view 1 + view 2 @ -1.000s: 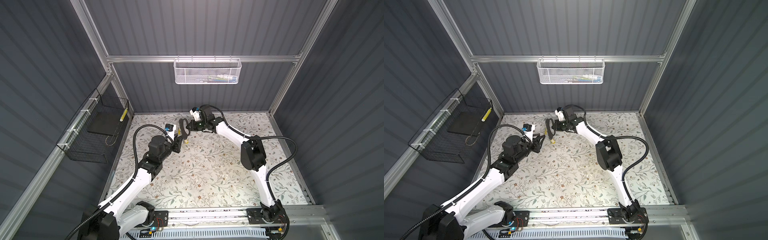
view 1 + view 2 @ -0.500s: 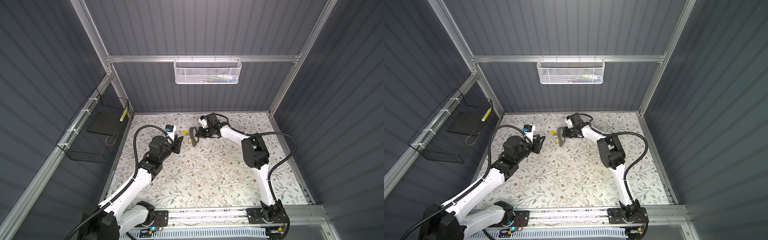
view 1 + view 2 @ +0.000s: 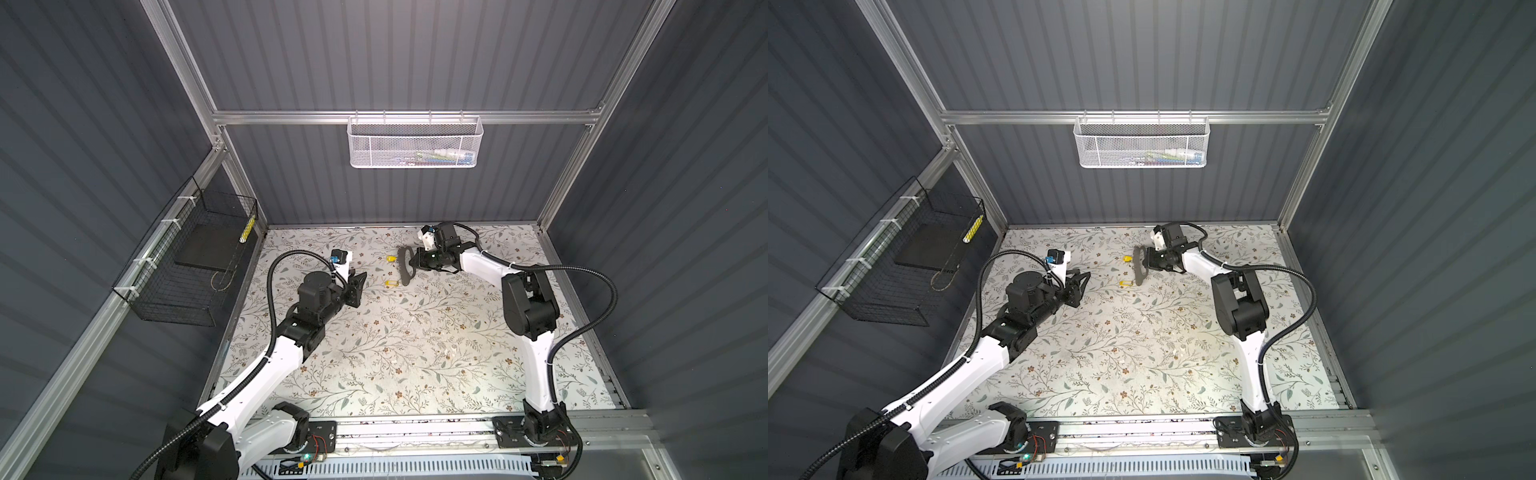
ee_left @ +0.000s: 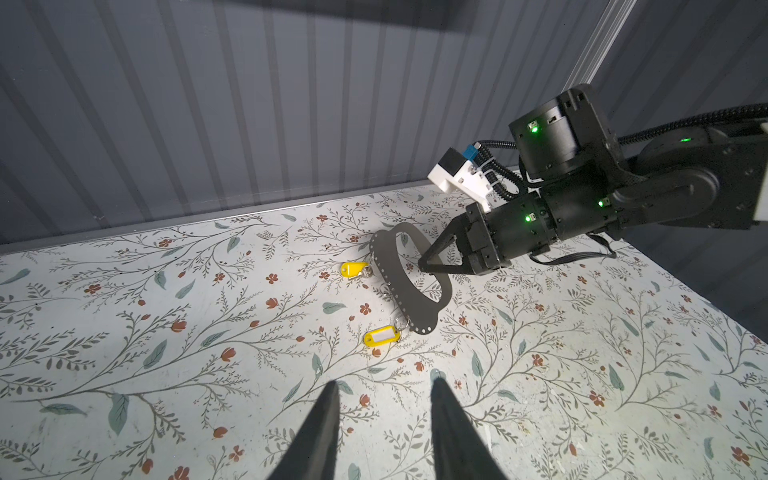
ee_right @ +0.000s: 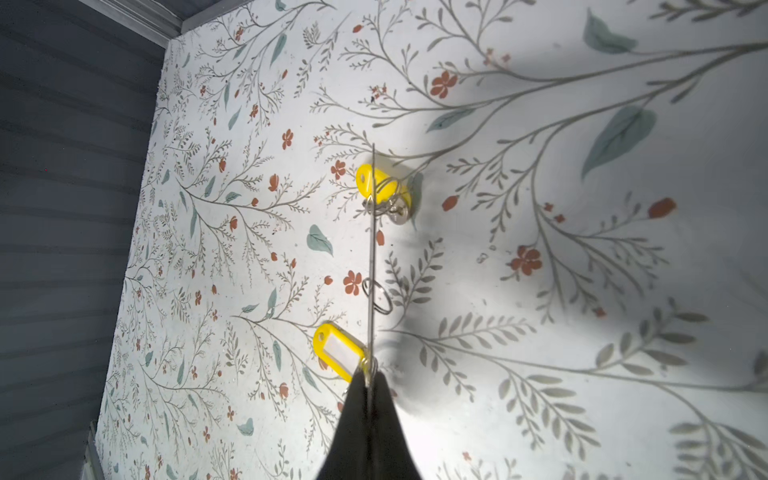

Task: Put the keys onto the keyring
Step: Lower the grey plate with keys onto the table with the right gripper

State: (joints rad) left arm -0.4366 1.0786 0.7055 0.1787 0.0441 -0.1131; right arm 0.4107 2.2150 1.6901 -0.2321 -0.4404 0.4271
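The right hand [image 4: 424, 266] pinches the keyring [image 4: 387, 270] on edge at the counter's [image 4: 166, 332] far middle. This seemingly tests that the far key [image 4: 355, 269] and near key [image 4: 381, 336] are hooked to its left rim. The left hand [image 4: 384, 382] hangs half open and empty, nearer left.

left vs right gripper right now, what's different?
Left gripper stands open; right gripper is shut. Left holds nothing; right pinches the keyring by its rim. Left sits short of the yellow key tags; right reaches beside them. Both have dark tapered fingers.
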